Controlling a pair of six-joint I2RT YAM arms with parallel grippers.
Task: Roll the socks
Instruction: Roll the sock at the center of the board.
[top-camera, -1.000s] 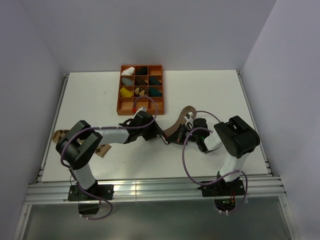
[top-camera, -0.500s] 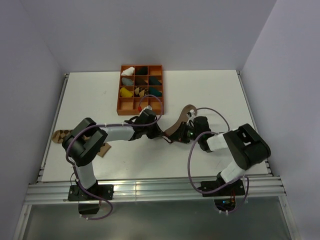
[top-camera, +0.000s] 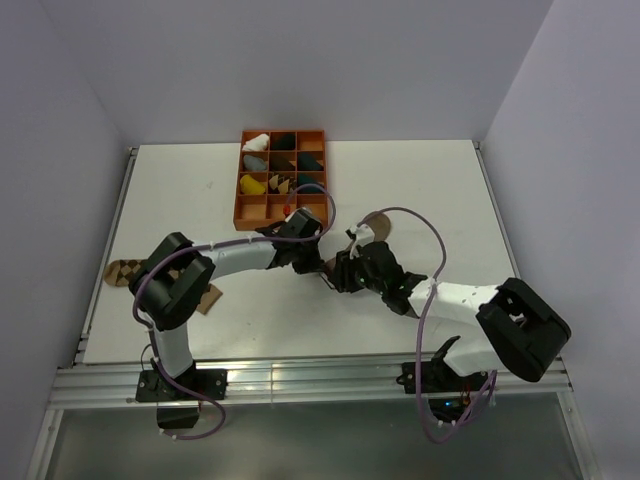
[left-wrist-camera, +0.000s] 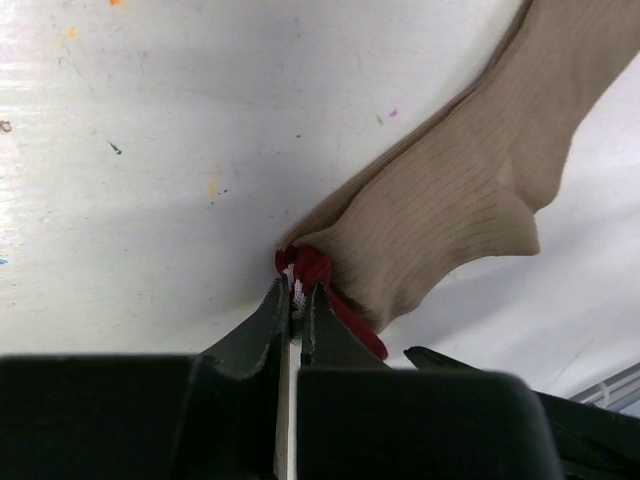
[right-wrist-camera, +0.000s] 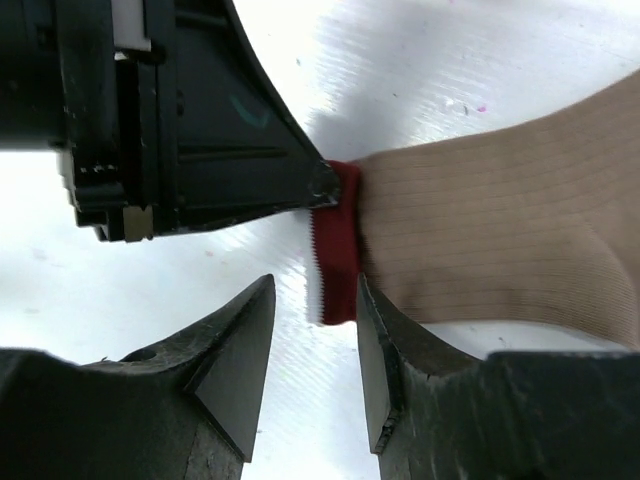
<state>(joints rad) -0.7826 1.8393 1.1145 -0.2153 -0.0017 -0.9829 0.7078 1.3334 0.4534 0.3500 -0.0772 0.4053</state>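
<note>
Red cuff (left-wrist-camera: 322, 280) of the tan sock (left-wrist-camera: 470, 190) has changed hands: my left gripper (left-wrist-camera: 297, 300) now clamps it, my right gripper (right-wrist-camera: 313, 287) has released, jaws apart. Rolling can start, I judge.

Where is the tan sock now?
Top view: tan sock at table centre, near-right of the orange tray, red cuff pinched by the left end effector.

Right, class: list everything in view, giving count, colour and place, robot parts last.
tan sock: one, tan with red cuff, mid-table
argyle sock: one, tan and brown, table's left edge by the left arm
tray: one, orange, far side of table
sock bundles: several, white, black, grey, teal, yellow, in tray compartments
table: one, white, under everything
left gripper: one, black, shut on the tan sock's cuff
right gripper: one, black, open astride that cuff
</note>
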